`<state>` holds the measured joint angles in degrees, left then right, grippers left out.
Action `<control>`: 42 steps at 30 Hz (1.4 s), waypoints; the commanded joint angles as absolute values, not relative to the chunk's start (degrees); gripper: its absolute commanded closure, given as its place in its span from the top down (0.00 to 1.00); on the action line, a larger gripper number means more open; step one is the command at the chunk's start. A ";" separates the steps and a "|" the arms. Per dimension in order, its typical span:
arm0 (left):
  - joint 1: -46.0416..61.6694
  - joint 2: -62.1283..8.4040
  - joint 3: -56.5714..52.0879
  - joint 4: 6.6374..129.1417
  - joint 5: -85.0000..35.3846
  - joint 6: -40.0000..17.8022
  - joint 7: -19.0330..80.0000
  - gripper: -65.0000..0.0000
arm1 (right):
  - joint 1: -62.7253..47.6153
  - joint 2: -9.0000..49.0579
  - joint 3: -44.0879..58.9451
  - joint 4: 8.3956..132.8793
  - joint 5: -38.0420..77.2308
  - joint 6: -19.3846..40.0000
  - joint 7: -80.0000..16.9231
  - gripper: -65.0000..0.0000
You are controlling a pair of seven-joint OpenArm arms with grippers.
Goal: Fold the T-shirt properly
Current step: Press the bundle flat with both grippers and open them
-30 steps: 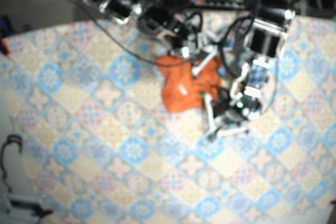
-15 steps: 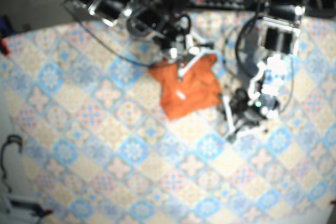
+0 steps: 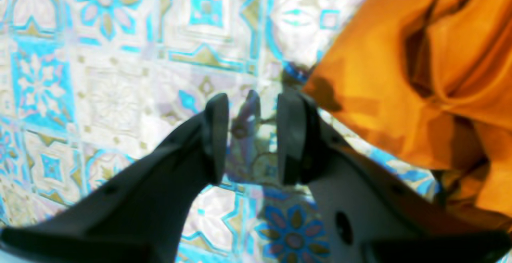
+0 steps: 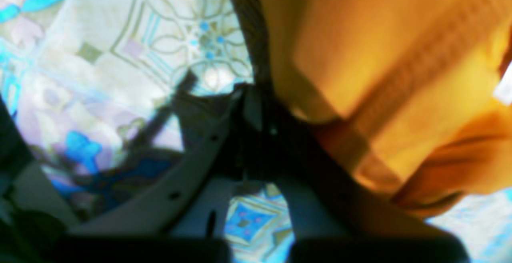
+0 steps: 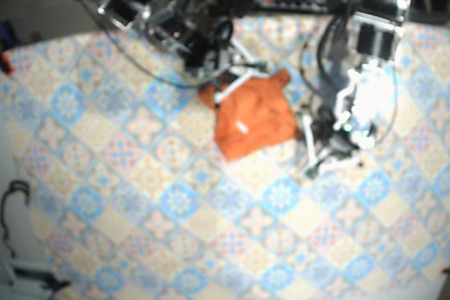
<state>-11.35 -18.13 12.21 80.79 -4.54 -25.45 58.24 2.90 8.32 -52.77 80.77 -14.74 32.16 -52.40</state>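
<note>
One orange T-shirt (image 5: 256, 114), bunched into a rough folded lump near the middle of the table, a bit toward the far edge. It sits between our two arms. The right gripper (image 4: 250, 103) is at the shirt's far-left corner. Its fingertips are drawn together, and the fabric edge and a ribbed hem lie against one finger. We can't tell whether cloth is actually pinched between the tips. The left gripper (image 3: 248, 135) is just off the shirt's opposite edge, not touching it. Its jaws stand a narrow gap apart with nothing in them, only tablecloth (image 5: 140, 194) showing through. Count: one shirt, two grippers, one small white tag (image 5: 241, 126) on top of the shirt. The fabric is soft and matte, with deep creases and overlapping layers in the left wrist view. The gripper fingers are dark, smooth and tapered, on pale bodies. The cloth is flat, with a repeating tile print in blue, beige and pink. The base view is blurred, so finer detail is lost.
</note>
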 commanded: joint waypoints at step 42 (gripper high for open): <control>-5.41 -18.15 12.44 85.23 -4.53 -25.45 63.96 0.32 | 1.80 4.62 -25.80 88.22 -18.68 33.71 -57.80 0.04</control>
<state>-4.45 -18.41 12.51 84.38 -4.34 -25.52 64.14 0.80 4.73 -25.93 87.35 -18.31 33.87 -57.76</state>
